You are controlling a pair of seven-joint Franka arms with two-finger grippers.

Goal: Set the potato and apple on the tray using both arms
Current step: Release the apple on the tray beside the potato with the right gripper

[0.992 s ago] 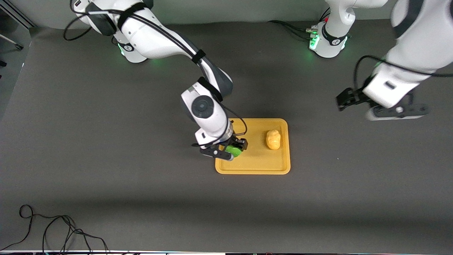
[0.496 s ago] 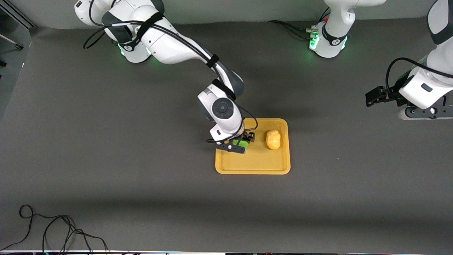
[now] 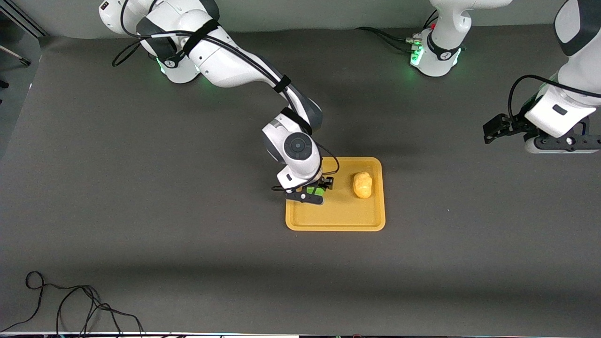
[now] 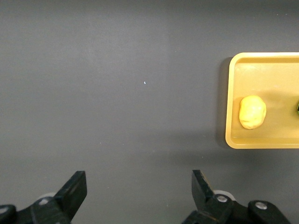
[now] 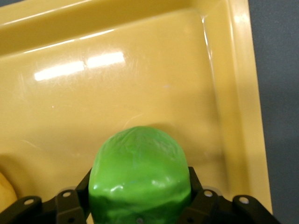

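**Q:** Right pincer (image 3: 315, 191): what state is it in, and where?

**A:** Clenched on the apple (image 3: 313, 190), low over the tray (image 3: 335, 220), at the tray's end toward the right arm's side of the table. In the right wrist view the apple (image 5: 138, 175) sits between the two black fingers (image 5: 74, 203), with the tray floor (image 5: 140, 88) close beneath; whether the apple already touches the floor cannot be told.

**Q:** What has changed in the last second?

**A:** The right arm has carried the apple from above the tray's edge inward and downward. The left arm has drawn away toward its own end of the table, and its pincer (image 3: 500, 127) now hangs over the bare table (image 3: 141, 188), spread open and empty; the left wrist view shows its fingers (image 4: 72, 189) wide apart.

**Q:** And the potato?

**A:** The potato (image 3: 362, 184) lies on the tray, at the end toward the left arm's side, apart from the apple. The left wrist view shows the potato (image 4: 252, 112) resting inside the rim (image 4: 231, 102).

**Q:** What does this mean for the task?

**A:** The potato's half appears finished. The apple's placing looks nearly done: what seems left is for the right pincer to let go and lift clear.
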